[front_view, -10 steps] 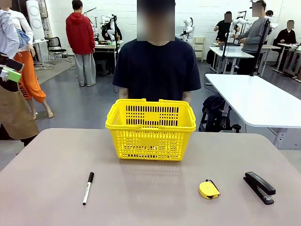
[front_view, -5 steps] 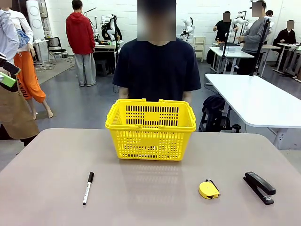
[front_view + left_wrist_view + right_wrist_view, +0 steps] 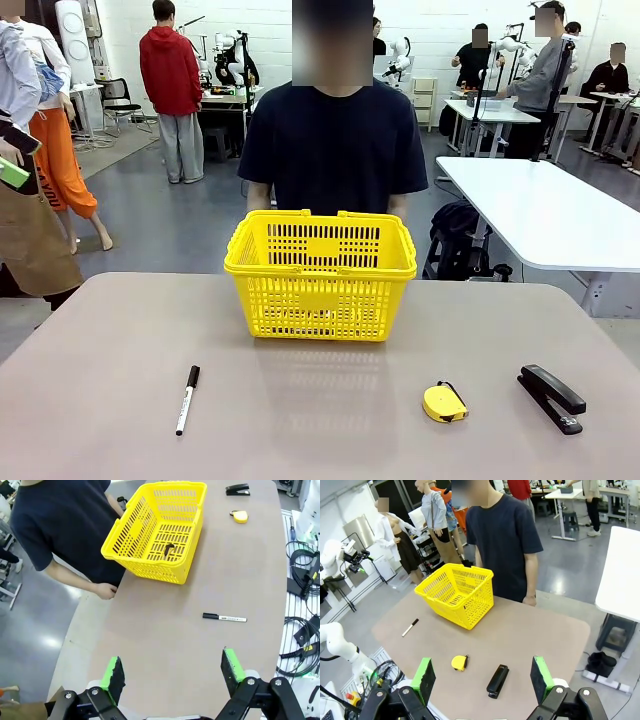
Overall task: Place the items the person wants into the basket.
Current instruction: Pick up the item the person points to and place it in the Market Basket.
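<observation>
The yellow basket [image 3: 320,275] stands at the table's far middle, right in front of the person [image 3: 333,140] in a dark navy T-shirt. In the left wrist view a small dark item [image 3: 169,548] lies on the floor of the basket [image 3: 135,540]; I cannot tell what it is. A black-capped white marker [image 3: 187,398] lies on the table at the near left, also seen as the marker [image 3: 224,617] and the marker [image 3: 410,627]. My left gripper [image 3: 172,669] hangs open high above the table, with nothing in it. My right gripper [image 3: 482,677] is likewise open, well above the table's right end.
A round yellow tape measure [image 3: 444,403] and a black stapler [image 3: 551,397] lie at the near right. The person's hand [image 3: 105,591] rests at the far table edge beside the basket. A white table [image 3: 545,215] stands behind on the right, and other people stand farther off.
</observation>
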{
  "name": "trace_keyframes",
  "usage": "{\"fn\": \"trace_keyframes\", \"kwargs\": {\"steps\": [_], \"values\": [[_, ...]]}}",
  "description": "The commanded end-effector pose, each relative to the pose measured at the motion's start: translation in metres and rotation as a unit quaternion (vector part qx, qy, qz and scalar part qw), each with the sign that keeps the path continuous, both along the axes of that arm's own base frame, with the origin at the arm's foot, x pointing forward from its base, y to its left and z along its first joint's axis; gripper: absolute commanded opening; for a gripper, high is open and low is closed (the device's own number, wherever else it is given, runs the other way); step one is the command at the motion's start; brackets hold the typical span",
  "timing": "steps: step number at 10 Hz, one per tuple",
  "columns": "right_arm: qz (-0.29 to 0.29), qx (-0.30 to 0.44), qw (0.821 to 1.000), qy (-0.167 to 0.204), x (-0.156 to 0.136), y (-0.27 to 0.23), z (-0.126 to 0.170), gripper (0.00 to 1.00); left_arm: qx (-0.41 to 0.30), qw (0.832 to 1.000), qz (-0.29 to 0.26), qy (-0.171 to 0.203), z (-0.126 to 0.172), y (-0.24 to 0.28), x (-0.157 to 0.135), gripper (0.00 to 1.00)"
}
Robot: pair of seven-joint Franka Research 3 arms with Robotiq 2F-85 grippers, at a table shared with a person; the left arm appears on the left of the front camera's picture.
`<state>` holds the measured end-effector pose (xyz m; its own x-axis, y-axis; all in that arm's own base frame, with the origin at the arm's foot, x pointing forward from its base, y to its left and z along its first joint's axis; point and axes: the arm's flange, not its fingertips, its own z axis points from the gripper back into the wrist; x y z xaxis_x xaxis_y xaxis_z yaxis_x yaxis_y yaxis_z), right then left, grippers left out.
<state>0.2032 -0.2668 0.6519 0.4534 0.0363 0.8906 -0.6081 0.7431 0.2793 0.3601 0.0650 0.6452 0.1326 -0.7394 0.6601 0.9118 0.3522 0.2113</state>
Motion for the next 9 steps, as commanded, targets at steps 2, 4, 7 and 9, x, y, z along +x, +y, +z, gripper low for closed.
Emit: {"fn": "trace_keyframes", "kwargs": {"steps": [2,4,7,9], "values": [[0.005,0.003,1.000,-0.012,0.001,0.000,0.000,1.00,-0.007,1.000,-0.001,0.004,-0.001,0.000,0.002,1.00],[0.005,0.003,1.000,-0.012,0.001,0.000,0.000,1.00,-0.007,1.000,-0.001,0.004,-0.001,0.000,0.002,1.00],[0.005,0.003,1.000,-0.012,0.001,0.000,0.000,1.00,-0.007,1.000,-0.001,0.004,-0.001,0.000,0.002,1.00],[0.005,0.003,1.000,-0.012,0.001,0.000,0.000,1.00,-0.038,0.996,-0.060,0.046,0.000,0.032,0.008,1.00]]}}
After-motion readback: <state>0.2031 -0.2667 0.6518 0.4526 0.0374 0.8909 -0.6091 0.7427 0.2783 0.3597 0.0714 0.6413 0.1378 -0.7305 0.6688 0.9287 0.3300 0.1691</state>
